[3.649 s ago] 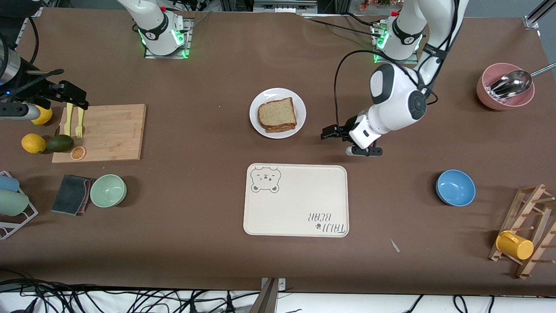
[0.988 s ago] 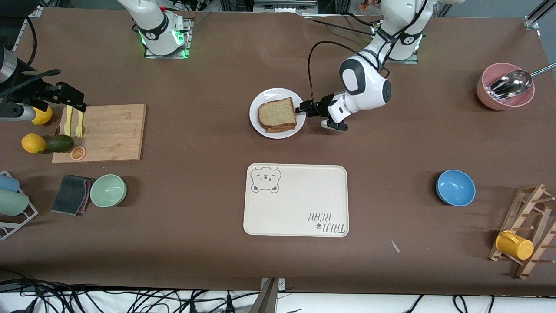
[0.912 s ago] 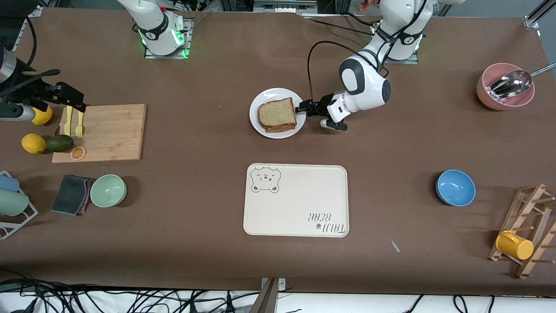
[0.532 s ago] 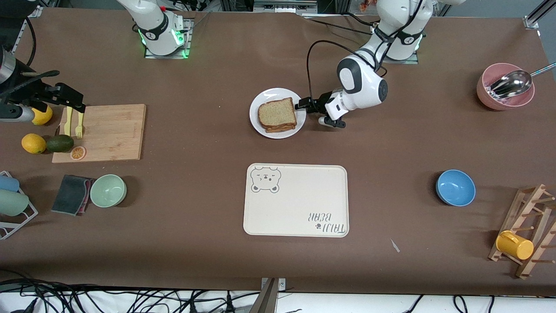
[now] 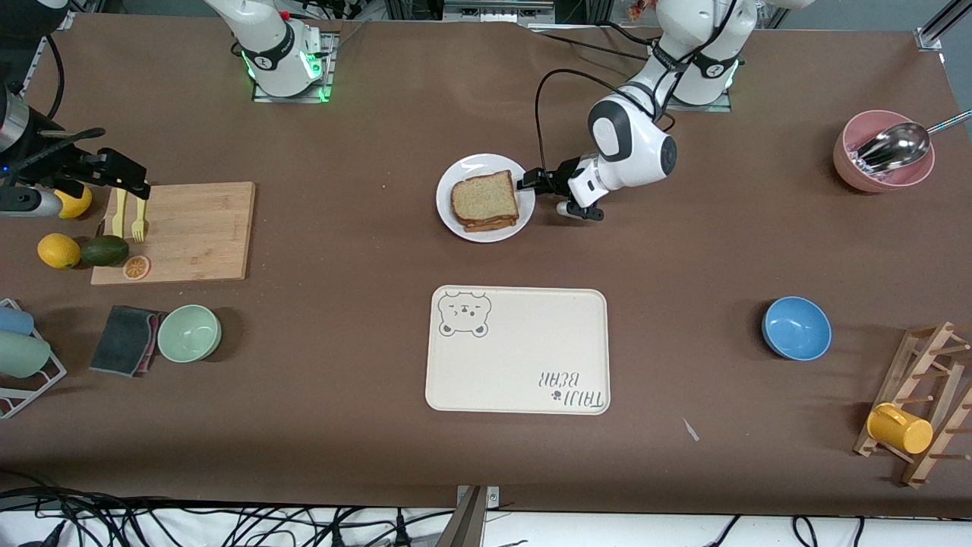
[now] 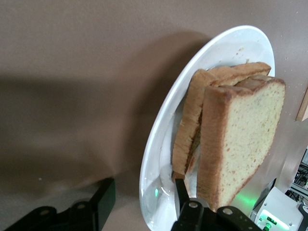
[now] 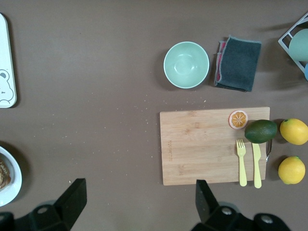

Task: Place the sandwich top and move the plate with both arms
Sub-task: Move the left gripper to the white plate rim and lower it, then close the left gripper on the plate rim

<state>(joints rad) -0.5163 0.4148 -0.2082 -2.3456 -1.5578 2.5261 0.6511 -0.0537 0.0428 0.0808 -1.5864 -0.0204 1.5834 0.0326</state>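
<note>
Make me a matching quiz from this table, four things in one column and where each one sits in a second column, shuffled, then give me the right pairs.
Things:
1. spoon
2. fork
3. sandwich
4. yellow mug

Places:
A. on the white plate
B. on the wooden rack
C. in the pink bowl
D. on the cutting board

Pairs: 1-C, 2-D, 3-A, 4-B
</note>
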